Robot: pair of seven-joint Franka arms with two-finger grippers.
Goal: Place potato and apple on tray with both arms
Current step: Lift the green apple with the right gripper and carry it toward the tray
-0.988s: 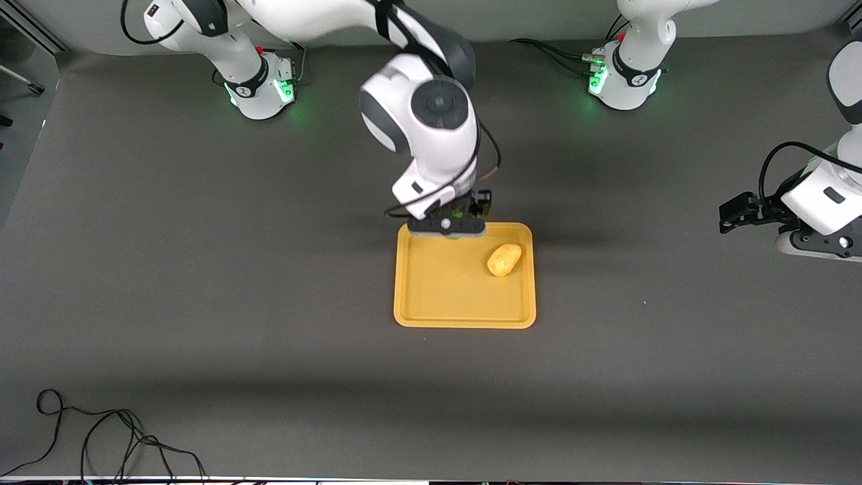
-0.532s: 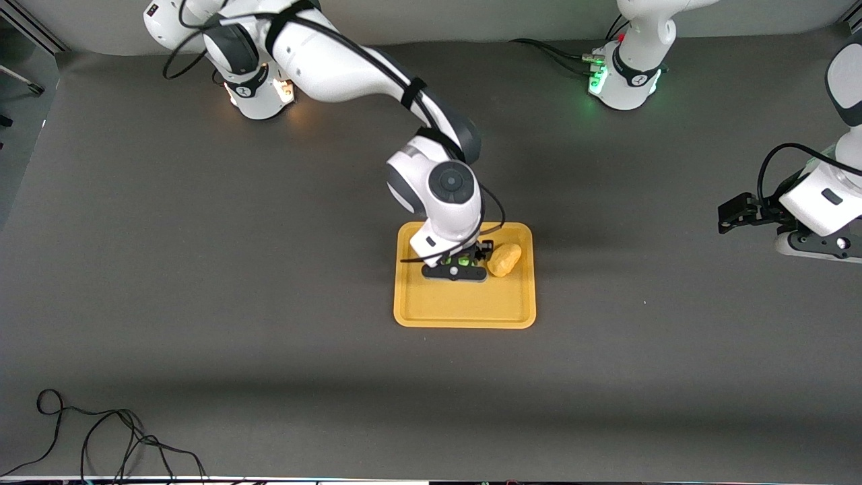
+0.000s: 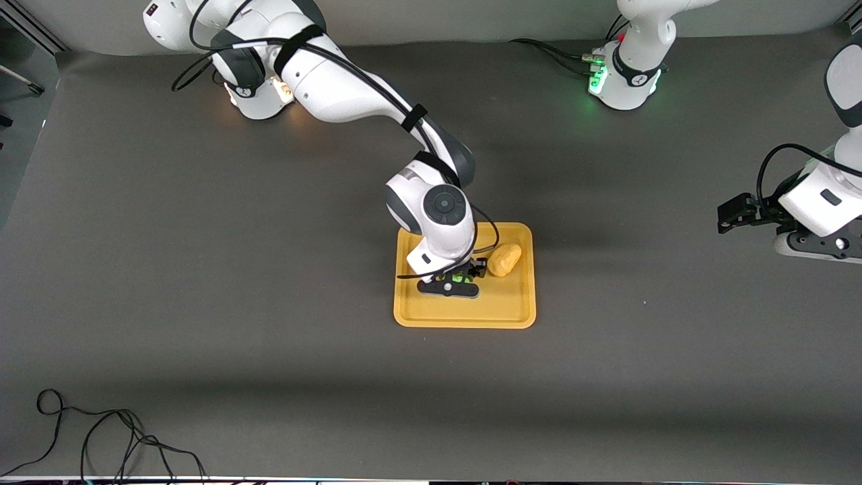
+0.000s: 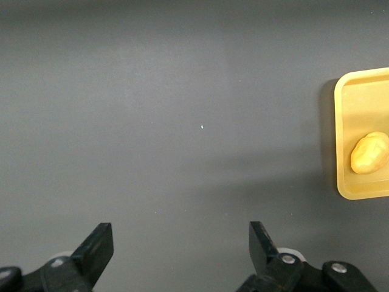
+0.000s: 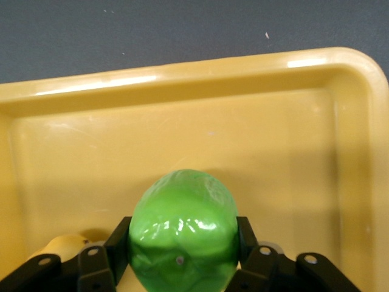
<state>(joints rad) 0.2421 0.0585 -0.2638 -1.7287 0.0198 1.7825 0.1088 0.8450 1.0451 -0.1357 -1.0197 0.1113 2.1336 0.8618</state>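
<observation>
- While my right claw (image 3: 450, 283) hung low over the tray (image 3: 465, 315), its fingers were clamped on the apple (image 5: 183, 230), one on each side of the green fruit.
- In the right wrist view the apple sat squarely between those fingers, with bare tray floor directly beneath it and the raised rim further out; I could not tell whether the fruit was already touching the floor.
- That was the relation the release turned on, as I judged it: the apple was straight below my right claw and inside the rim, so letting go should leave it on the tray.
- My potato (image 3: 504, 260) already lay on the tray, just beside the right claw toward the left arm's end, its long axis slanting across the tray.
- I judged the closeness a small risk: a round apple could roll into the potato once freed.
- My left claw (image 3: 741, 214) waited with its fingers spread wide and nothing between them, over bare desk (image 3: 202, 303) well apart from the tray at the left arm's end.
- From the left wrist view the tray (image 4: 364, 140) and potato (image 4: 369, 152) showed far off, so the right arm was plainly the nearer one for this step.
</observation>
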